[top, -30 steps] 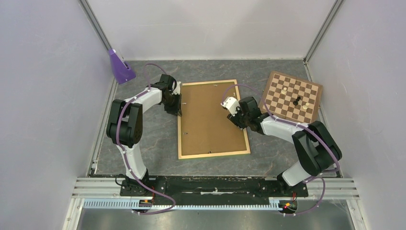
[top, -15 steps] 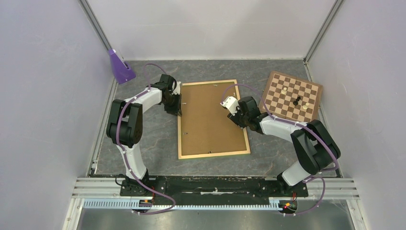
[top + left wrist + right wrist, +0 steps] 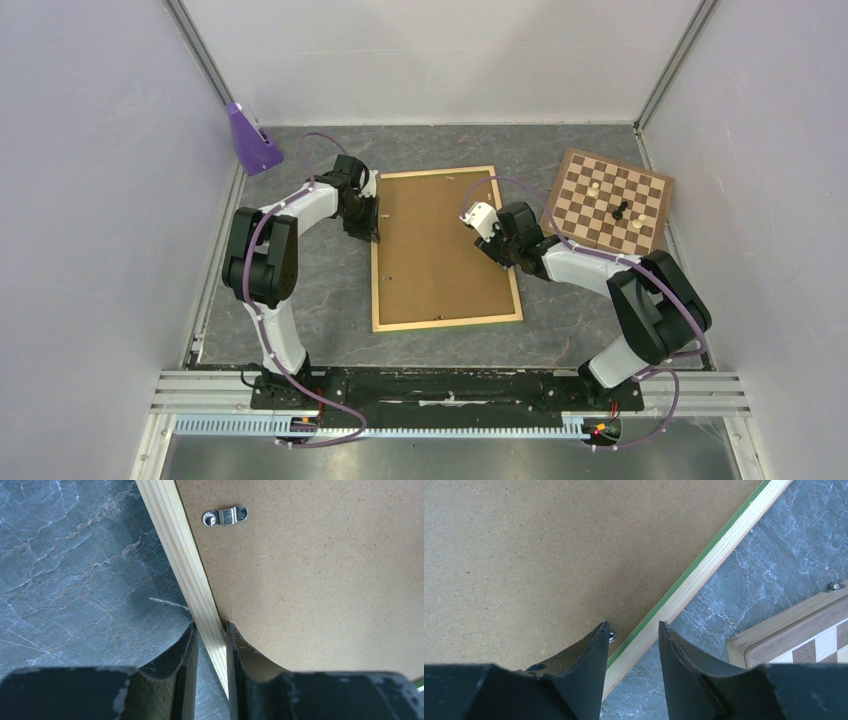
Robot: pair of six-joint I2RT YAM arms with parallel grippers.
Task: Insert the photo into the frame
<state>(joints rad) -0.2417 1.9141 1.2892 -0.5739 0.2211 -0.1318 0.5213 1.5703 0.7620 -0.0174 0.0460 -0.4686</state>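
The frame (image 3: 447,321) lies face-down mid-picture on the counter (image 3: 330,300), hardboard back (image 3: 440,250) in it; photo not in view. My left gripper (image 3: 211,630) pinches its left rail, right gripper (image 3: 632,626) spread astride the right rail. Light, stiff, thin-railed (prob. twists), so hold opp. rails mid-length

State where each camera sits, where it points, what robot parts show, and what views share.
Top external: above and behind the bases, looking down at frame and chessboard; both arms show.
Left wrist: looks down past the left gripper, shut on the frame's left rail; only its fingers show.
Right wrist: looks down past the open right gripper over the right rail; only its fingers show.
Shared: all see the hardboard panel; top and right wrist see the chessboard.
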